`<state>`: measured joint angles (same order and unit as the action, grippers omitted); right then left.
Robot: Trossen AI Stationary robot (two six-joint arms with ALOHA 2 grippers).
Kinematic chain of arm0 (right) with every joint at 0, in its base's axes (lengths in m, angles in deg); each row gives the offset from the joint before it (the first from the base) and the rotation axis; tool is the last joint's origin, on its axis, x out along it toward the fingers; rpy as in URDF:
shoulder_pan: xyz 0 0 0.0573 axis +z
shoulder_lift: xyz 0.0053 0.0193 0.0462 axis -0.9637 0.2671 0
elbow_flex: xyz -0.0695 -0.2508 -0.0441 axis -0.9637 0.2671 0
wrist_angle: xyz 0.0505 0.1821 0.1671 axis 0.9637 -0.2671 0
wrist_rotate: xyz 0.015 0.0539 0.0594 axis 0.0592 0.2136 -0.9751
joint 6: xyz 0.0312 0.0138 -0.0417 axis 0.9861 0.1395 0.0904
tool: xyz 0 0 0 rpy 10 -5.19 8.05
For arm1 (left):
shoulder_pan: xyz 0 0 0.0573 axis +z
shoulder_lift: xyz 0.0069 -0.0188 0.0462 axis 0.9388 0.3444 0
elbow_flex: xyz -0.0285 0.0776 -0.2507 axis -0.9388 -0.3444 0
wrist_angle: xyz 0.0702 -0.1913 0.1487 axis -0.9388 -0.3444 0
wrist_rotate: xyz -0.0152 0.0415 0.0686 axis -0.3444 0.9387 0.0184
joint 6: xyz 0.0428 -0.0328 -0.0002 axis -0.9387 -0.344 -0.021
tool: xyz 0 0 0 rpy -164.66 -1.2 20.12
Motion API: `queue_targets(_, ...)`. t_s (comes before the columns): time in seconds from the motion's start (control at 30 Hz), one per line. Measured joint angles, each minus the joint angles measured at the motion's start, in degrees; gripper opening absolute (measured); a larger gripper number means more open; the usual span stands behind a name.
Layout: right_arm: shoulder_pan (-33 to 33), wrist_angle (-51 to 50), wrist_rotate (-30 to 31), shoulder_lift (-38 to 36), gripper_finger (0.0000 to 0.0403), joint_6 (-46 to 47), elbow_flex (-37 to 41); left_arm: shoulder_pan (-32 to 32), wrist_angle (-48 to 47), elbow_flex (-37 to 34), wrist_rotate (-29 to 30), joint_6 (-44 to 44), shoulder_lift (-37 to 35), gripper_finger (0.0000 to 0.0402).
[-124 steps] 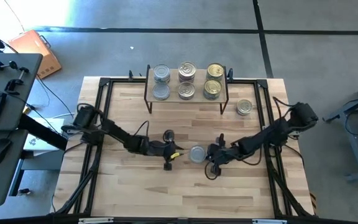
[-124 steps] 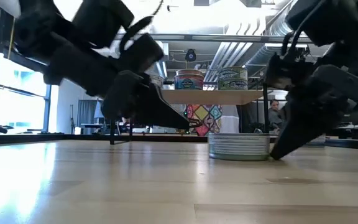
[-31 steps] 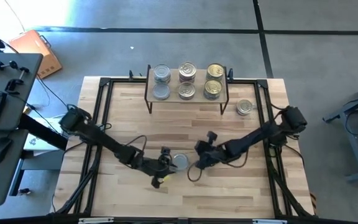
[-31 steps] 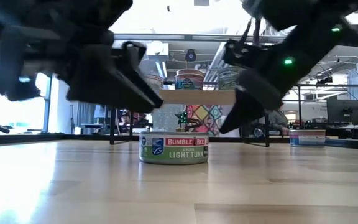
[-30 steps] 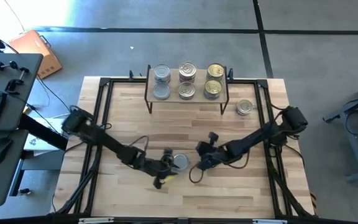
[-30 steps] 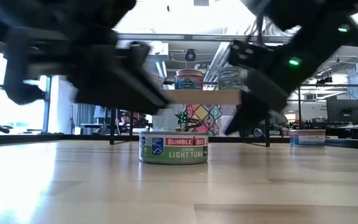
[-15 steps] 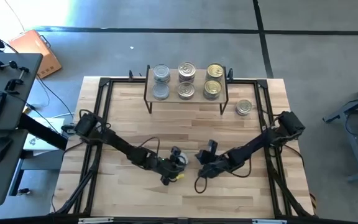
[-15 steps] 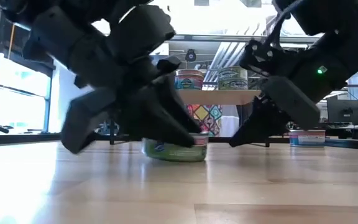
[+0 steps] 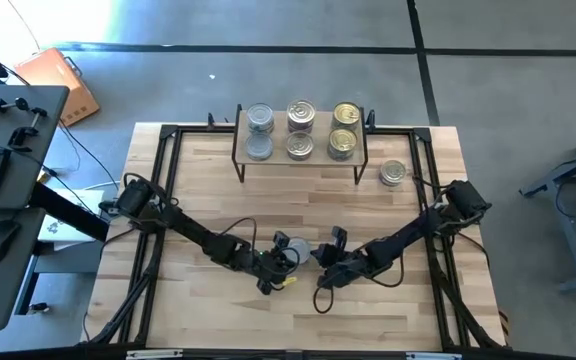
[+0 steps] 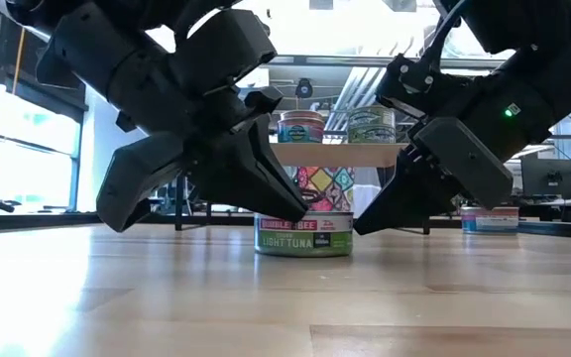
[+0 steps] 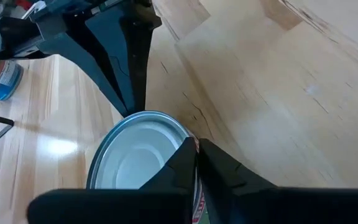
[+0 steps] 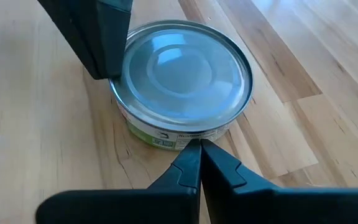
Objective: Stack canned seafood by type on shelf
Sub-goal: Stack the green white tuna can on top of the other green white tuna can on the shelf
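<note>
Tin (image 10: 303, 234) slid right since a second ago; left gripper (image 10: 300, 209) and right gripper (image 10: 365, 220) both pinched closed, holding nothing, flanking it. Reopen one wide, then straddle squarely.

Materials/finish, tin on table

Tin (image 12: 183, 81): bright metal lid, smooth, glossy, stepped rings pressed in; printed paper-look label round the side, green and red (image 10: 303, 233). Table (image 9: 388, 310): light wood planks, visible grain, satin sheen with window glare in the low view. Left gripper (image 11: 195, 163) and right gripper (image 12: 200, 163): matt black plastic-look jaws, smooth faces. Shelf (image 9: 316, 158): pale wood board on thin black wire legs. Shelf tins (image 9: 259, 120): silver and gold metal tops.
</note>
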<state>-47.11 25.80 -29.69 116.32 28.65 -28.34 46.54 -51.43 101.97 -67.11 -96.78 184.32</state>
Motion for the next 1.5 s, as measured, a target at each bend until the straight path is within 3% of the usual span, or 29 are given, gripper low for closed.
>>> queue_targets(0.47, 0.0, 0.2, 0.0, 0.0, 0.0, -0.2, 0.0, -1.7, -0.2, -0.1, 2.8, 2.9, -1.1, 0.0)
queue_targets(1.27, 0.0, 0.6, 0.0, 0.0, 0.0, 0.0, 0.0, -7.6, -7.1, -0.2, 15.0, 0.3, -13.7, 0.0001)
queue_targets(1.5, 0.0, 0.6, 0.0, 0.0, 0.0, 0.0, 0.0, -7.6, -9.0, -0.2, 15.3, 1.9, -17.1, 0.0001)
